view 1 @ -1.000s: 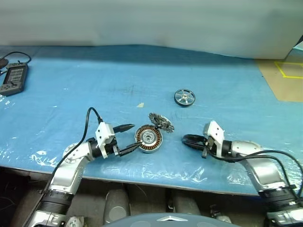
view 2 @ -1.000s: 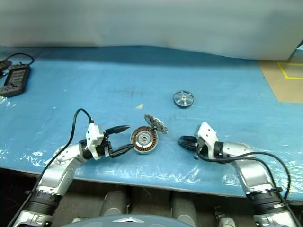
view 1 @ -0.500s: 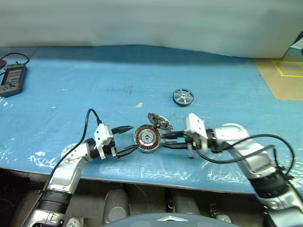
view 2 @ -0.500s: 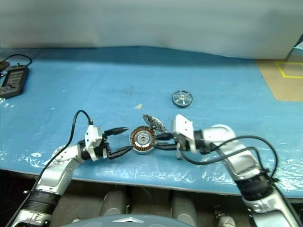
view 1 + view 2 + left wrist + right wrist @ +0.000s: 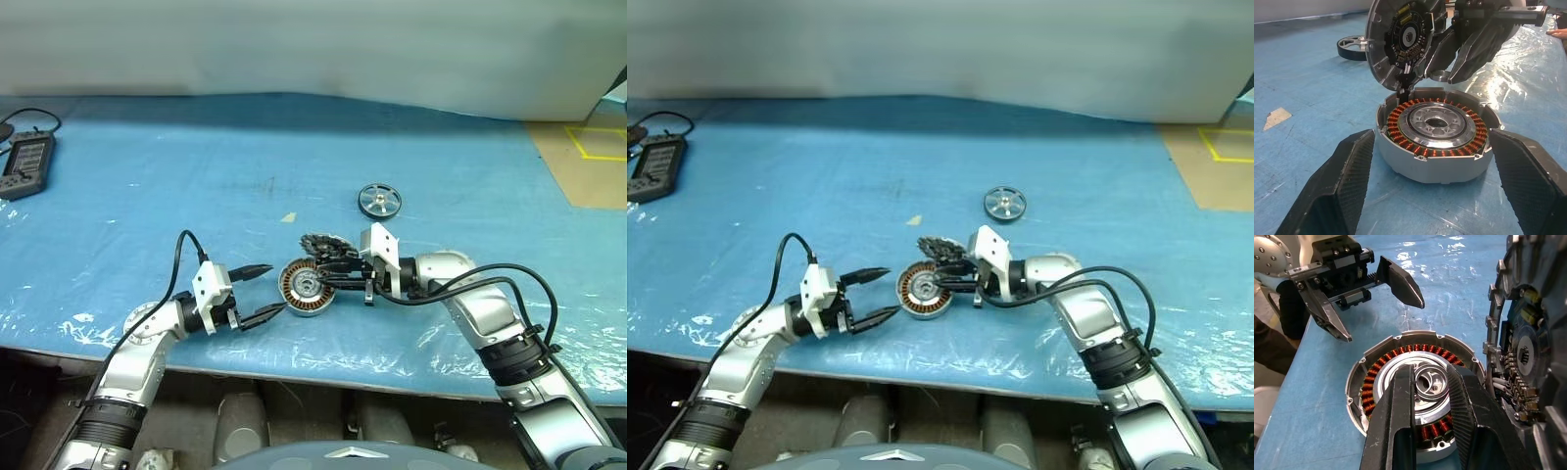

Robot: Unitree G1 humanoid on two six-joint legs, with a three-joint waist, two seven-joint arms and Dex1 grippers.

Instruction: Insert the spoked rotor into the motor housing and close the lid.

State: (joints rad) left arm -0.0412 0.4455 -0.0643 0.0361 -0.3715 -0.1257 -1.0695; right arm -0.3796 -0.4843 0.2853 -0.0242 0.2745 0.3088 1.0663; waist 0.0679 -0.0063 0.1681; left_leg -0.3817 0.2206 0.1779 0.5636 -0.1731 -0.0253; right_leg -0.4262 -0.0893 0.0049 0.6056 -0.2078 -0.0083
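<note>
**A:** Your right gripper (image 5: 1430,431) has its two black fingers narrowed to a slim gap and holding a small metal ring. They hang just over the motor housing (image 5: 1437,139), the round grey metal ring with copper windings around a silver hub, tips above the hub itself. I can't tell if they touch it.

**B:** And the left?

**A:** Your left gripper (image 5: 1435,191) stands spread wide and empty, one finger to each side of the housing, near its wall but apart from it. Just beyond your right fingers the hinged round lid (image 5: 1400,39), dark-faced with a small toothed centre, stands tilted open at the housing's rim.

**B:** Where's the rotor?

**A:** The shiny silver spoked wheel (image 5: 379,202) lies flat on the blue plastic-covered table (image 5: 147,186), well past the lid, untouched. My judgement: the bore is empty, so you need the small ring in first, then that wheel. Lower your right fingers and release the ring at the hub without knocking the lid shut. Let the left close on the wall to steady the housing for the insertion.
</note>
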